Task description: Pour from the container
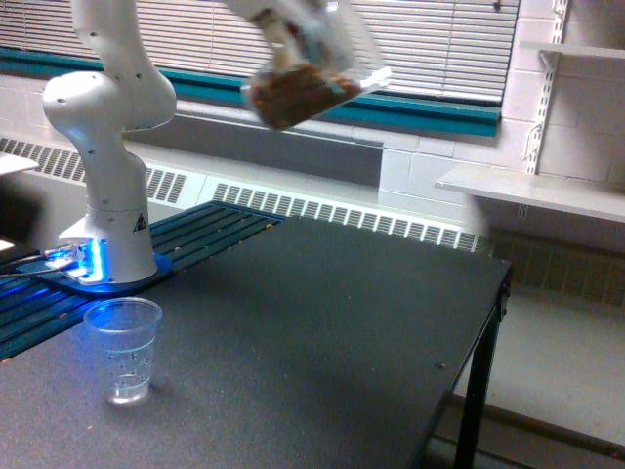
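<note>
Gripper [293, 39] blurred, clamped on tilted container [303, 86]; dark table [322, 322] well below; cup [123, 350] far below-left; blinds [244, 34] behind; shelf [532, 191] right.

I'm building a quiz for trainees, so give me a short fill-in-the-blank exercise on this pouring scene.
1. The container held in the air has ____ pieces inside.
2. The small clear cup stands upright on the ____ table.
3. The cup looks ____ inside.
4. The arm's base glows ____ just behind the cup.

Missing words: brown; black; empty; blue
</note>
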Robot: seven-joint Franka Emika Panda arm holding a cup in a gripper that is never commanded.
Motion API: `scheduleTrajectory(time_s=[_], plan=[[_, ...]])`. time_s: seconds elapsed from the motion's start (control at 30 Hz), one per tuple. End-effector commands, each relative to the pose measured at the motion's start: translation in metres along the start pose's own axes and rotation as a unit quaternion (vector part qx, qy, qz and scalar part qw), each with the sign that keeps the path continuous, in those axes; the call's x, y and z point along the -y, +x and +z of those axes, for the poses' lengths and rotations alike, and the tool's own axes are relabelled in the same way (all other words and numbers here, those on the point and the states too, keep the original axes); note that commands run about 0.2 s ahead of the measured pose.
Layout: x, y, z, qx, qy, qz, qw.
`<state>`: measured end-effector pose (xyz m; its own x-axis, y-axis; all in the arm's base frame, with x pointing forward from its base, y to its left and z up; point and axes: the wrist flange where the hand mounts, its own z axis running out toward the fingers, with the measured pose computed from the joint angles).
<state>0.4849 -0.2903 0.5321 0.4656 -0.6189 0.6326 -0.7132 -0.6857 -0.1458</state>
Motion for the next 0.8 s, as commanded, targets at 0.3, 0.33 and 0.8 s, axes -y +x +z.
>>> scheduleTrajectory(time_s=[0.3, 0.33, 0.8], plan=[[-0.089, -0.03, 0.008, 0.001, -0.015, -0.034, 0.9993], [-0.096, -0.033, 0.008, 0.0, -0.019, -0.036, 0.9992], [-0.169, -0.088, 0.012, 0.021, -0.039, -0.063, 0.997]])
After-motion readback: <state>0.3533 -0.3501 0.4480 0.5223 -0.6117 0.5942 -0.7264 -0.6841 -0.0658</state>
